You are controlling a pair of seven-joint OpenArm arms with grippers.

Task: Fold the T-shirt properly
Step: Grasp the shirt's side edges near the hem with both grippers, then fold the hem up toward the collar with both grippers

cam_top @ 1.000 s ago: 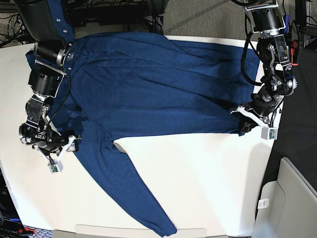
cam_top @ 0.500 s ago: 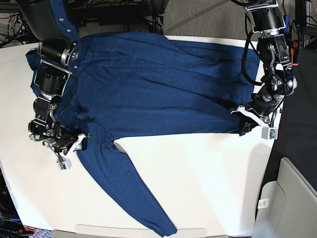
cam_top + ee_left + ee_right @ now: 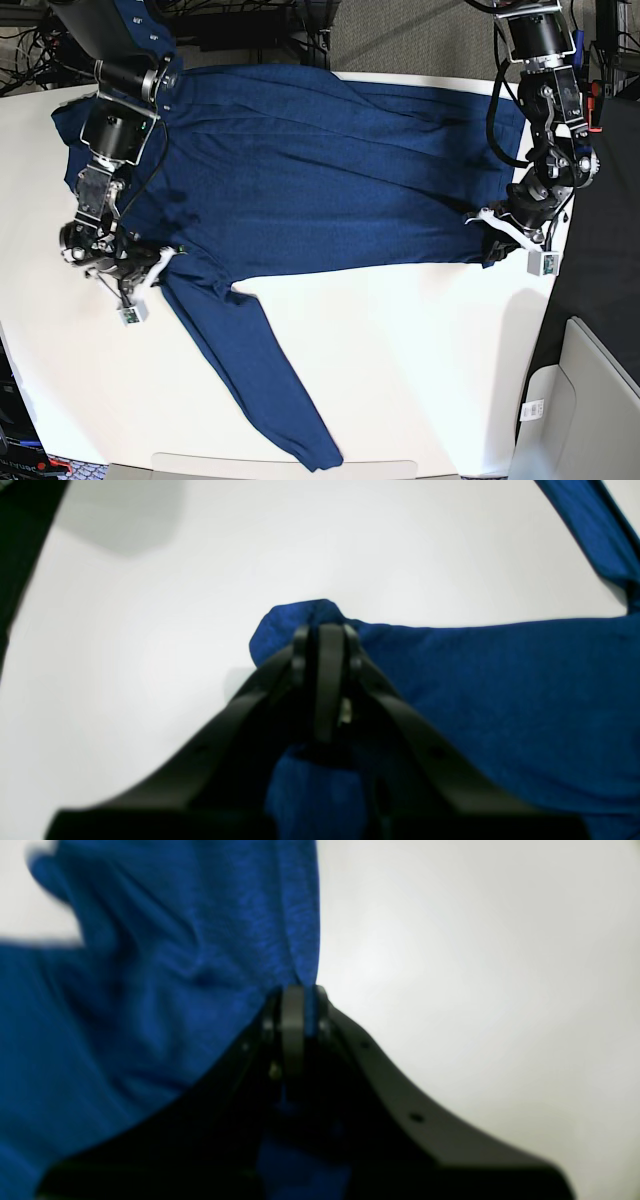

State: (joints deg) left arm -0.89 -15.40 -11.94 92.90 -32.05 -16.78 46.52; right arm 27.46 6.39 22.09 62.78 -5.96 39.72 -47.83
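Observation:
The dark navy T-shirt (image 3: 320, 170) lies spread across the white table (image 3: 420, 360), one long sleeve (image 3: 260, 380) running down toward the front edge. At the shirt's left side my right gripper (image 3: 160, 262) is shut on the fabric's edge where the sleeve begins; the right wrist view shows its jaws closed with blue cloth (image 3: 200, 965) pinched between them. My left gripper (image 3: 487, 240) is shut on the shirt's lower right corner, and in the left wrist view a bunched fold of cloth (image 3: 310, 615) sticks out past the closed tips.
Cables and dark equipment (image 3: 250, 30) sit behind the table's far edge. A grey-white bin (image 3: 590, 410) stands off the table at the lower right. The table's right edge (image 3: 540, 330) runs close to my left gripper.
My right gripper moved right onto the shirt's left edge and closed on the fabric. The sleeve's lower end shifted slightly left. The left arm held its grip in place.

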